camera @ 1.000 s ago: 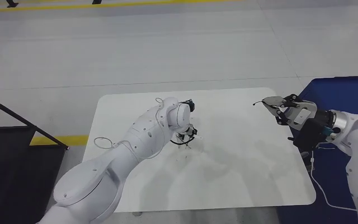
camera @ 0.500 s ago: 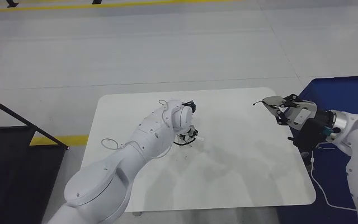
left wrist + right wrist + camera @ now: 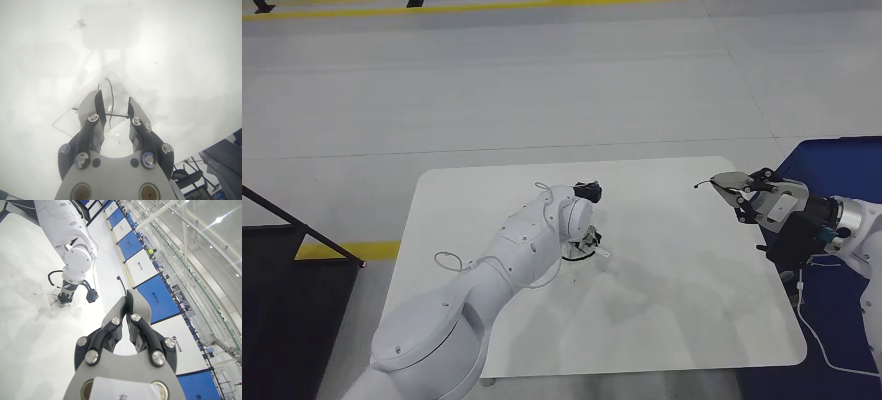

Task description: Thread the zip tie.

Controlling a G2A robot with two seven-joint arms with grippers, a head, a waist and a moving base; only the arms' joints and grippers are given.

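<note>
The right tool (image 3: 127,295) is pinching the black zip tie (image 3: 122,284) and holding it up in the air near the 2 o'clock edge of the table (image 3: 692,300). The left tool (image 3: 114,97) is hanging spread apart near the table's middle, right over a clear plate (image 3: 64,121). A thin black zip tie is crossing between its fingers.
</note>
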